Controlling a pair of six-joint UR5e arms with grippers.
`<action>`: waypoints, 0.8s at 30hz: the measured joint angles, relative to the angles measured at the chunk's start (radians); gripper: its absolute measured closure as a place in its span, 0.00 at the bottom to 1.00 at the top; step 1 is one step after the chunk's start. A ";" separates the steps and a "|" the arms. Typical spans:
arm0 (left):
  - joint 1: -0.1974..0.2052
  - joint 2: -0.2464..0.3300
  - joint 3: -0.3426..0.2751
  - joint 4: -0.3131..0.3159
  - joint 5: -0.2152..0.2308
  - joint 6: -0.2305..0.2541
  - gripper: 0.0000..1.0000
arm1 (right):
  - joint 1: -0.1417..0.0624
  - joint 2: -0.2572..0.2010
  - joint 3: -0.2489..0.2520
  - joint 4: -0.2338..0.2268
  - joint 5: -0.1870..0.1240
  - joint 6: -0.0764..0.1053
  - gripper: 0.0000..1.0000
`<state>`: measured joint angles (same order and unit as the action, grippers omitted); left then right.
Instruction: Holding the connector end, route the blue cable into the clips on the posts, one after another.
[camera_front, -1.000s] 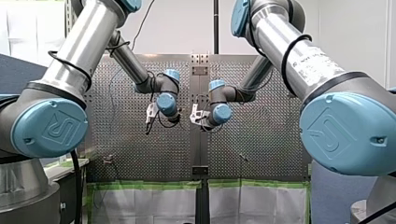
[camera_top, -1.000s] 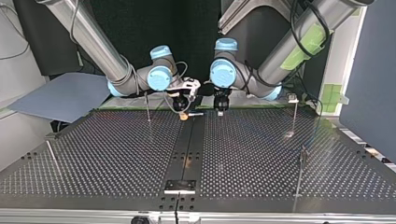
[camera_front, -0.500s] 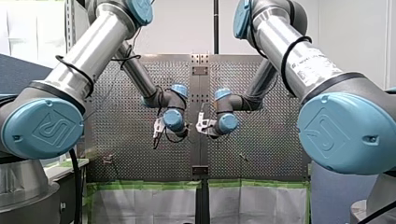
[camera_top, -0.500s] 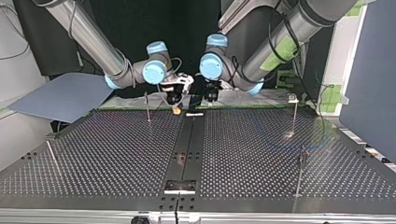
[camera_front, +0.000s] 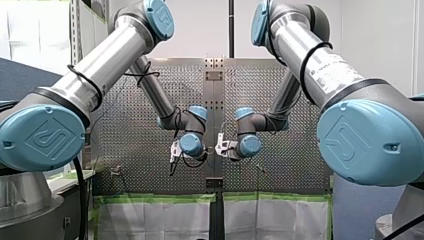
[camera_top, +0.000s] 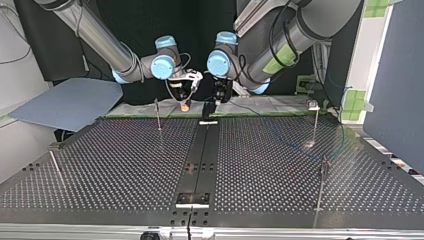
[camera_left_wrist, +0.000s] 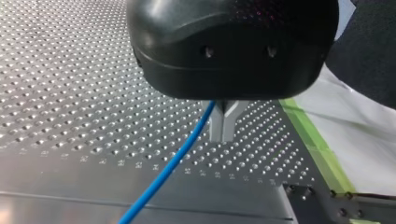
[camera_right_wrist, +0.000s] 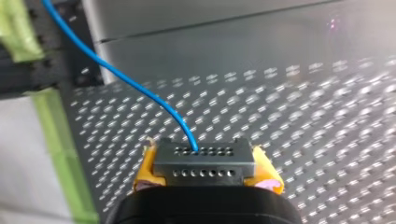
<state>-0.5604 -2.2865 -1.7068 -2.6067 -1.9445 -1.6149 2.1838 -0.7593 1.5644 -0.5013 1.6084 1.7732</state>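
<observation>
Connector block (camera_right_wrist: 203, 161), grey and perforated, pinched between yellow pads (camera_right_wrist: 145, 170) of my right gripper (camera_right_wrist: 205, 171), thin blue cable (camera_right_wrist: 135, 86) leaving toward eleven o'clock; metal fingers (camera_left_wrist: 217, 126) of my left gripper (camera_left_wrist: 223, 138) pressed together, cable just beside; both at top view's twelve o'clock

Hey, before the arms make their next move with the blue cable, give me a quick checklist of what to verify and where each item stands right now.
1. Connector held by right hand: ok, clamped between the yellow pads.
2. Cable attached to connector: ok, it enters a hole in the upper row.
3. Left hand gripping cable: cannot tell. The fingers are together and the cable leaves beside them, but the pinch is hidden.
4. Cable in a clip: cannot tell, the cable is too faint in the top view.
5. Hands apart: ok, close together with a gap showing in the front view.
</observation>
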 joint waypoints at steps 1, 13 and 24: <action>-0.002 -0.002 0.000 0.003 0.000 0.000 1.00 | -0.001 0.006 0.006 -0.005 0.005 0.000 1.00; -0.025 -0.056 0.000 0.036 -0.011 -0.002 1.00 | -0.011 0.114 0.029 -0.031 0.038 -0.007 1.00; -0.039 -0.149 0.000 0.103 -0.002 0.003 1.00 | -0.030 0.146 0.063 -0.069 0.044 -0.017 1.00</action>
<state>-0.5993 -2.4355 -1.7067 -2.5038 -1.9461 -1.6121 2.1543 -0.6131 1.6272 -0.5699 1.6522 1.7560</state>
